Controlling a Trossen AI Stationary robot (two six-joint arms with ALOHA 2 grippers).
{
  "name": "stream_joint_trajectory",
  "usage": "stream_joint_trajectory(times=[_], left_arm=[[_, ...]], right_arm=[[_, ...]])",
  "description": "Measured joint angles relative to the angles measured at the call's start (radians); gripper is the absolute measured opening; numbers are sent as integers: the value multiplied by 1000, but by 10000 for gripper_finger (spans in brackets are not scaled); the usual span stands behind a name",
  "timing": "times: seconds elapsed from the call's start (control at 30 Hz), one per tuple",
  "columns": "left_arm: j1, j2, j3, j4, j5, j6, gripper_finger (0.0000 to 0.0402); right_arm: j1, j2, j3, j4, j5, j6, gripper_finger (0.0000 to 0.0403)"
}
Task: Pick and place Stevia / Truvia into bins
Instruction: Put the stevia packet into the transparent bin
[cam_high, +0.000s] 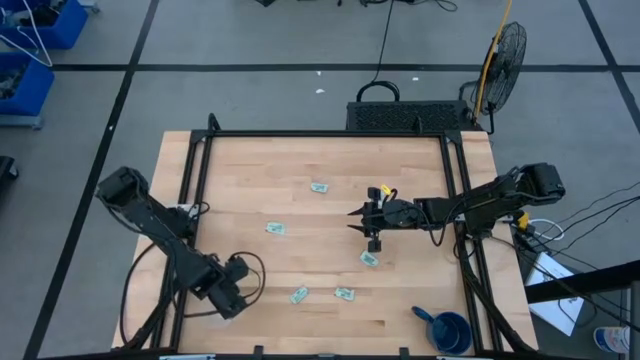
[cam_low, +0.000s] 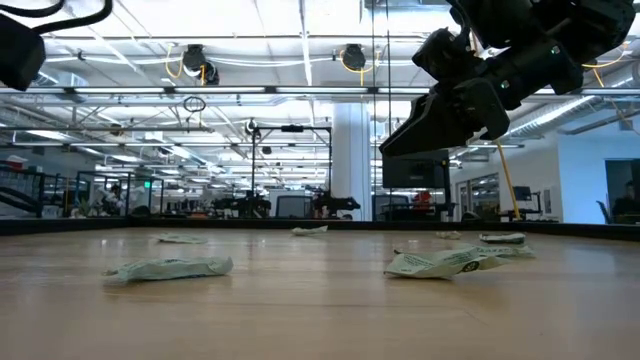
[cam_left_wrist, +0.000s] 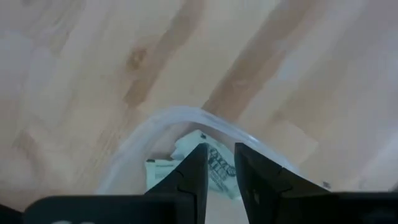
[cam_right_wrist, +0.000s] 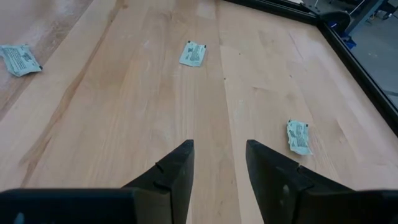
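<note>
My left gripper (cam_left_wrist: 221, 171) points down into the clear bin (cam_left_wrist: 186, 115) near the table's front left, its fingers a little apart. Two pale green and white Stevia sachets lie in the bin: one (cam_left_wrist: 216, 163) right at the fingertips, another (cam_left_wrist: 158, 171) beside it. In the high view the left gripper (cam_high: 232, 290) hides the bin. My right gripper (cam_high: 372, 215) hangs open over the table's middle with nothing between its fingers (cam_right_wrist: 217, 168). Loose sachets (cam_high: 319, 187) (cam_high: 275, 228) (cam_high: 369, 259) lie flat on the wood. My left gripper comes at the sachet (cam_left_wrist: 214, 155) in the bin from above, pointing down. The sachet shows in the gap between the two fingertips and past them. Whether either finger touches it, I cannot tell.
Two more sachets (cam_high: 299, 295) (cam_high: 344, 293) lie near the front edge, right of the left gripper. A dark blue cup (cam_high: 450, 330) stands at the front right corner. A black frame (cam_high: 330, 135) runs around the table's far and side edges.
</note>
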Motion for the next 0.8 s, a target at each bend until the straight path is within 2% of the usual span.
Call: stream_joint_trajectory(times=[0.1, 0.23, 0.3, 0.37, 0.47, 0.53, 0.6, 0.67, 0.73, 0.8], left_arm=[[35, -26, 1, -5, 60, 82, 87], [106, -82, 1, -38, 71, 153, 87], [147, -116, 1, -58, 70, 182, 88], [192, -156, 1, -64, 55, 212, 88], [260, -208, 2, -60, -14, 276, 88], [306, -237, 2, -60, -91, 329, 88], [344, -257, 2, -57, -179, 382, 88], [377, -264, 2, -51, -263, 431, 88], [402, -266, 2, -51, -320, 480, 88], [423, -267, 2, -47, -345, 523, 88]], right_arm=[[0, 0, 0, 0, 0, 24, 141], [0, 0, 0, -5, 1, 35, 141], [0, 0, 8, -49, 17, 4, 141], [5, 0, 36, -145, 76, -5, 141], [9, 0, 106, -362, 164, 43, 141], [6, 0, 146, -534, 179, 110, 141], [6, 0, 177, -700, 167, 200, 141], [6, 0, 196, -838, 105, 298, 141], [7, 0, 195, -935, 70, 377, 141], [5, 0, 183, -978, 80, 420, 141]])
